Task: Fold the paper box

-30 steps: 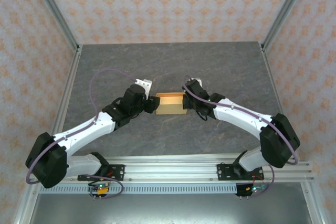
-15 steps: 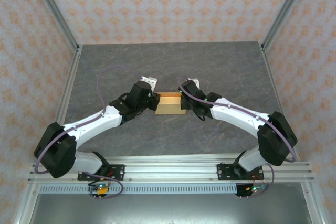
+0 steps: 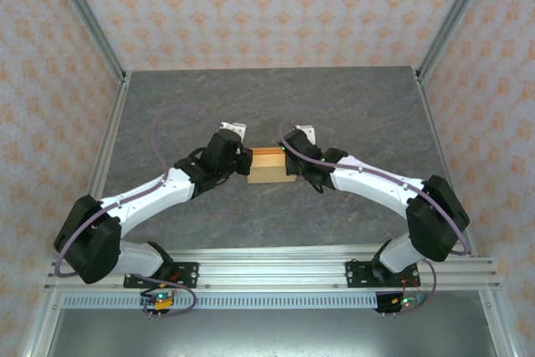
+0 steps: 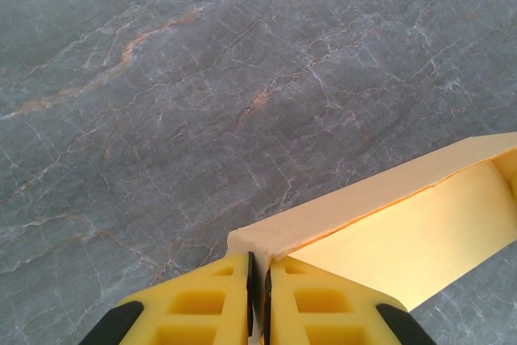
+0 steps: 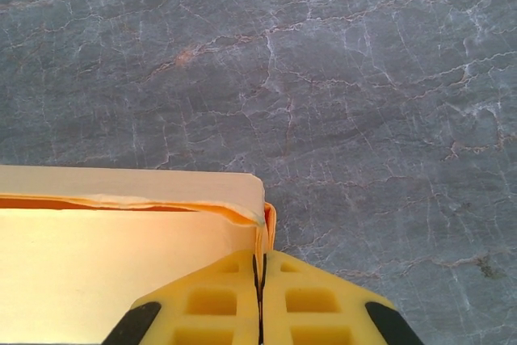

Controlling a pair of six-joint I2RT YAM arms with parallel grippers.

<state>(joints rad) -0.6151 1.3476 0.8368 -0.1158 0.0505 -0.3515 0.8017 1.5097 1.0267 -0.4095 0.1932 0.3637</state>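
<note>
Paper box (image 3: pixel 272 165): thin, smooth tan cardboard folded into a shallow rectangular tray, open side up. It sits mid-table (image 3: pixel 351 106) on a grey veined stone-look top, long axis 9–3 o'clock. Left claw (image 3: pixel 248 162) is pinched on the 9 o'clock end wall. Right claw (image 3: pixel 292 165) is pinched on a thin flap at 3 o'clock.

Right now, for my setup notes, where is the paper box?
In the top view the paper box lies centrally on the grey table, its left end pinched by the left fingers, its right end by the right fingers.
</note>
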